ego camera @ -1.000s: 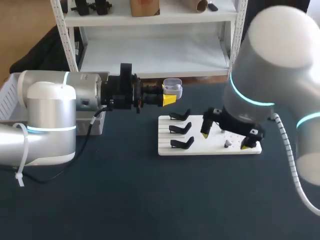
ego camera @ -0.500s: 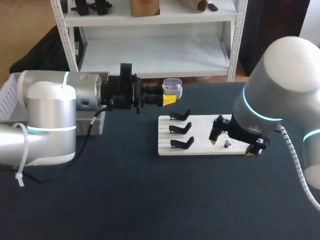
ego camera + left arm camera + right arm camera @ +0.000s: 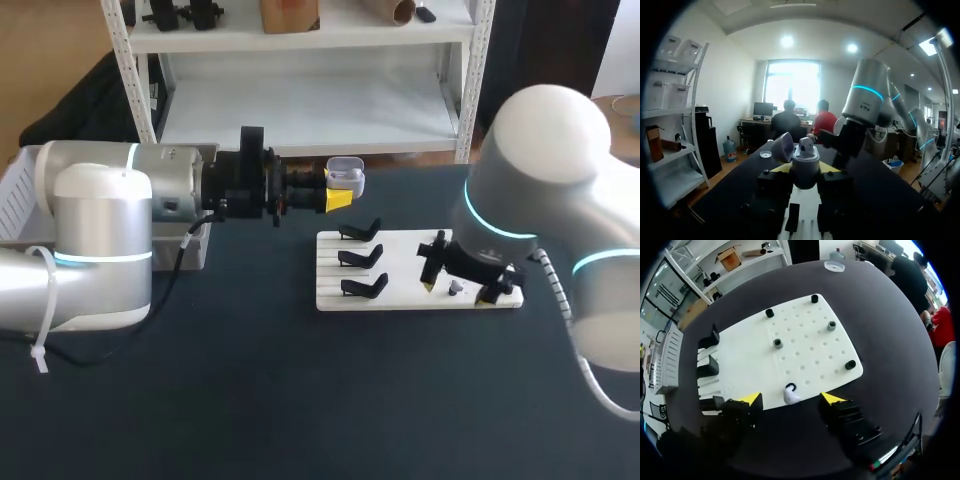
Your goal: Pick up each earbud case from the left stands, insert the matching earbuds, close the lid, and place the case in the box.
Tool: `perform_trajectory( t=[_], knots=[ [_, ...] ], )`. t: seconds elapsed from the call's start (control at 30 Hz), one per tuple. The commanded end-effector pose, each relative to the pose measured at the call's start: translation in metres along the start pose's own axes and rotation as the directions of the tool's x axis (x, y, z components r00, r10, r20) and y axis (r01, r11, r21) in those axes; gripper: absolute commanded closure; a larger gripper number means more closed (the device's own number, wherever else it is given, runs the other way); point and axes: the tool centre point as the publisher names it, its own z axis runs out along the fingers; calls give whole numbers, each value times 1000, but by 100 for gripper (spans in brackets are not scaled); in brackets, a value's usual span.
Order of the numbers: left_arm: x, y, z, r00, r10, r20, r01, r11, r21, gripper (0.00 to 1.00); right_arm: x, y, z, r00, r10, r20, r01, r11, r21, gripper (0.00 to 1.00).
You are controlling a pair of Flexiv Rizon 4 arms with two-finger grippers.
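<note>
The dark table (image 3: 300, 400) carries a flat white perforated board (image 3: 405, 295), with three black angled stands (image 3: 362, 258) on its left part. The grey left arm (image 3: 110, 220) lies level above the table, behind the board. Its left gripper (image 3: 340, 187) pinches a small white plastic earbud case (image 3: 805, 162) in the air, lid hinged open. The right gripper (image 3: 459, 289) hangs over the board's right part, fingers spread either side of a tiny white earbud (image 3: 790, 395) standing in a small black holder on the board, with neither finger touching it.
</note>
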Motion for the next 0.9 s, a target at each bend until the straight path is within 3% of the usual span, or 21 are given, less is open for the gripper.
perform_trajectory(
  t=[0.03,0.3,0.9],
  knots=[
    [1,0,0,1000,1,2,-1,1000,-2,100,-3,3,-2,1000,-8,-14,9,1000,13,53],
    [1,0,0,1000,1,2,-1,1000,-2,100,-3,2,-4,999,-30,-24,30,999,25,53],
    [1,0,0,1000,1,2,-1,1000,-2,100,1,-2,-3,992,-117,-35,119,992,39,69]
  ],
)
